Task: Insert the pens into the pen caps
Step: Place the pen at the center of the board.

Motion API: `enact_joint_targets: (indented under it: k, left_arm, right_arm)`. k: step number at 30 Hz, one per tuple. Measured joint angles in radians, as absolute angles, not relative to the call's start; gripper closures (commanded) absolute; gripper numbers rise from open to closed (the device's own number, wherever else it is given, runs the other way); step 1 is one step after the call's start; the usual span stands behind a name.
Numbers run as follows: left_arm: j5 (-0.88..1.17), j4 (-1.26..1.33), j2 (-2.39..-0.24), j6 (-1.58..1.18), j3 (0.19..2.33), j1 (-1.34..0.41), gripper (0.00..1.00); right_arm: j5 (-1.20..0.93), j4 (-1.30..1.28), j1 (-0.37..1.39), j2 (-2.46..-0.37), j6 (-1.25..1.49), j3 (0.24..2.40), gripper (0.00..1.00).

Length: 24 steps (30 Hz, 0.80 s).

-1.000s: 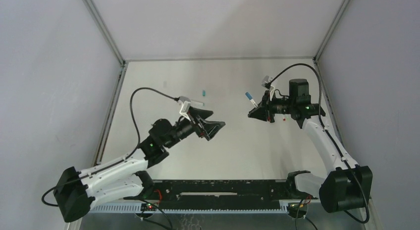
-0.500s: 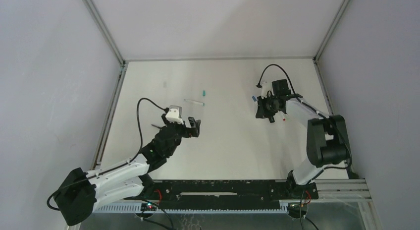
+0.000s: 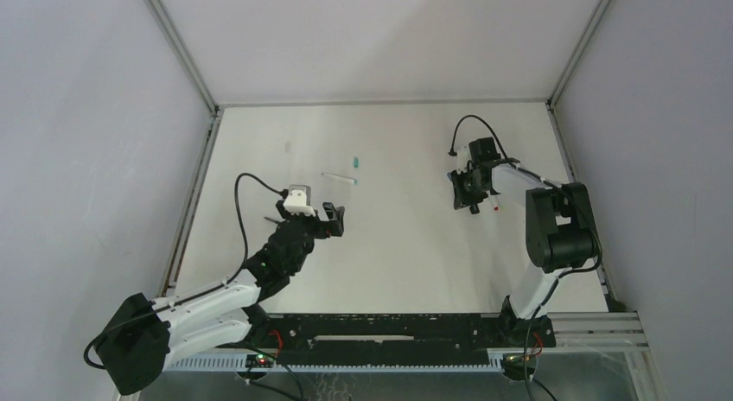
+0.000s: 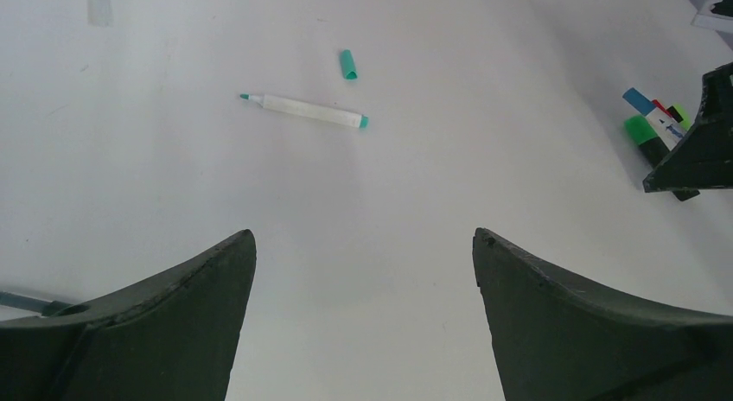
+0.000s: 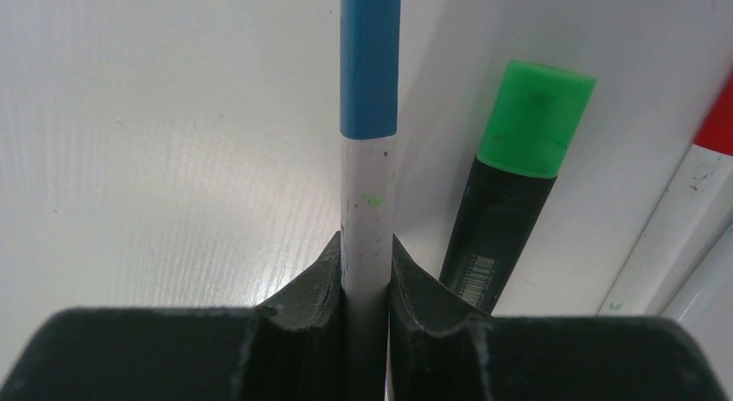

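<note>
White tabletop: capped blue pen lowered near the right edge.
Right gripper still pinches it; left gripper, spread wide, faces teal pen and cap next.

We see our gripper pinching a white pen with a blue cap. Just right lies a green-capped black marker, then a red-ended pen.

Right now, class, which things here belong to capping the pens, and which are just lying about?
Job: blue-ended pen in the right gripper; loose teal-tipped pen; teal cap; green-capped black marker; red-ended pen.
Lying about: faint grey patch on the table.
</note>
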<state>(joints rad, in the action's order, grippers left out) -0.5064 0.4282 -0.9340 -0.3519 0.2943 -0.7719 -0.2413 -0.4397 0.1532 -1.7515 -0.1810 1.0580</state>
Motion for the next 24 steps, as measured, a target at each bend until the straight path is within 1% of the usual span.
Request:
enact_joint_targets:
  k: [6, 13, 18, 21, 24]
  left_arm:
    - [-0.507, 0.432, -0.934, -0.358, 0.294, -0.772, 0.02]
    - [-0.513, 0.432, -0.934, -0.358, 0.294, -0.772, 0.02]
    - [-0.513, 0.432, -0.934, -0.359, 0.294, -0.77, 0.01]
    - [-0.493, 0.421, -0.926, -0.375, 0.294, -0.744, 0.01]
    - [-0.439, 0.405, -0.904, -0.416, 0.294, -0.68, 0.03]
  right_arm:
    - [-0.219, -0.453, 0.153, -1.758, -0.184, 1.063, 0.68]
    - [-0.218, -0.462, 0.152, -1.758, -0.184, 1.073, 0.67]
    - [-0.223, -0.478, 0.146, -1.755, -0.187, 1.076, 0.65]
    - [-0.253, -0.496, 0.135, -1.722, -0.196, 1.076, 0.63]
    - [-0.308, -0.513, 0.114, -1.642, -0.215, 1.076, 0.62]
